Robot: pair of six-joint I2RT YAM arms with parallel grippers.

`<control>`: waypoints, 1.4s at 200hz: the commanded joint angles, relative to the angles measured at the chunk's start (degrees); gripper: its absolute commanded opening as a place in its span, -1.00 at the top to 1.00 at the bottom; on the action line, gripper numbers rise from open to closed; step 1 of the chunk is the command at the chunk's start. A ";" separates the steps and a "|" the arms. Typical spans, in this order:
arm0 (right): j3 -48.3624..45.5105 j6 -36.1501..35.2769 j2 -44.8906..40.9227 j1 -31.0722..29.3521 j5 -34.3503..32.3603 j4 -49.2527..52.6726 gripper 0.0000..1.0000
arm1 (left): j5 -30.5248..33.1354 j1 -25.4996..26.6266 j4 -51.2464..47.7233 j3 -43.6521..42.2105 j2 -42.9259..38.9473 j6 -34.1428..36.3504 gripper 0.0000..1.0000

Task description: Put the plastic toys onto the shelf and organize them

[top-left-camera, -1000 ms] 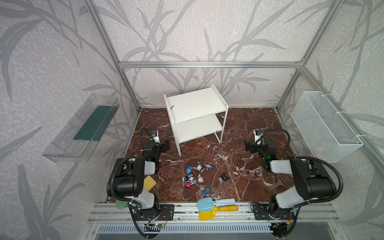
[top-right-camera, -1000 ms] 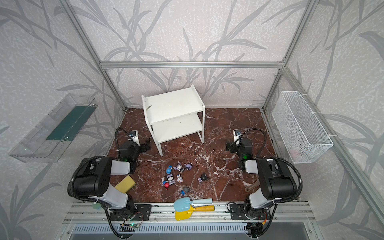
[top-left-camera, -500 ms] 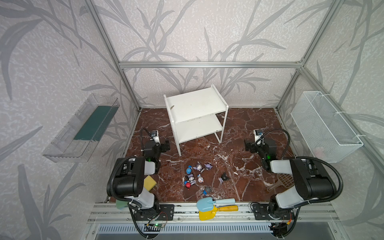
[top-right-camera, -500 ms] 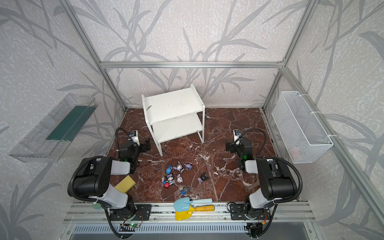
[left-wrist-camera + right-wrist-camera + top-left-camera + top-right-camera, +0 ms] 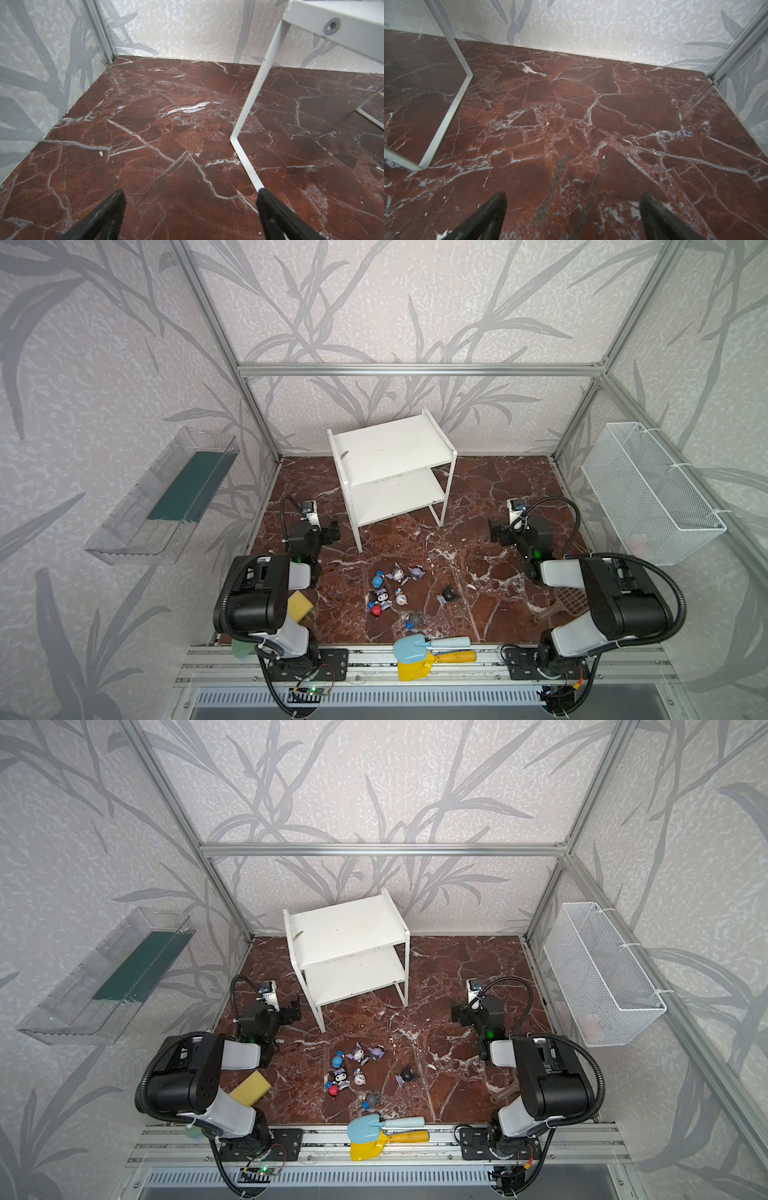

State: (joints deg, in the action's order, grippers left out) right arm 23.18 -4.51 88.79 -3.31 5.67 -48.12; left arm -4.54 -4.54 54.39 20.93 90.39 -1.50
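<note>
Left gripper (image 5: pixel 191 192): jaws spread wide, nothing between them, only bare marble floor (image 5: pixel 145 124) under the gap. One fingertip (image 5: pixel 264 195) sits just beside the white foot rail of the shelf (image 5: pixel 247 124); whether it touches cannot be told. Right gripper (image 5: pixel 573 195): jaws equally wide, empty, over open floor, with the shelf's other foot rail at the left of that frame, well apart. Judgement: both arms are parked low on either side of the shelf, open and ready, since no pick has begun. In a top view the plastic toys (image 5: pixel 390 591) lie on the floor at lower centre, between the two arm bases and in front of the shelf, none on either board. Most bunch together, touching or just beside one another; a dark one (image 5: pixel 448 594) lies apart to the right and a grey one (image 5: pixel 413 619) sits nearer the blue shovel (image 5: pixel 415 645) and the yellow shovel (image 5: pixel 415 668) on the front rail. Several look tipped over; which way each faces is too small to tell. The shelf's long axis runs left to right across the frame, rising slightly to the right, open front toward the lower edge, so judged reachable from both sides. Yellow sponge (image 5: pixel 300 605) by the left arm, untouched.
</note>
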 commanded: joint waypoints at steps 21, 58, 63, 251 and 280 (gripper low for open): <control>0.29 0.20 -0.11 0.24 0.48 -0.31 -0.98 | 0.26 0.05 0.40 0.25 -0.66 -0.08 -0.98; 0.38 0.25 -0.07 0.24 0.48 -0.21 -0.98 | 0.32 -0.13 0.19 0.34 -0.66 -0.17 -0.98; 0.38 0.24 -0.11 0.24 0.48 -0.22 -0.98 | 0.26 -0.09 0.18 0.34 -0.66 -0.17 -0.98; 0.47 0.12 -0.16 0.15 0.39 0.02 -0.98 | 29.47 5.15 -26.62 7.83 -12.34 -8.01 -0.98; 0.46 0.10 -0.11 0.15 0.30 0.04 -0.98 | 30.45 5.57 -27.32 7.99 -12.47 -8.61 -0.98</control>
State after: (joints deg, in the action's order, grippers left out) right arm 23.18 -4.51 88.79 -3.31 5.67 -48.10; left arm 22.11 0.56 29.23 28.03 78.63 -8.05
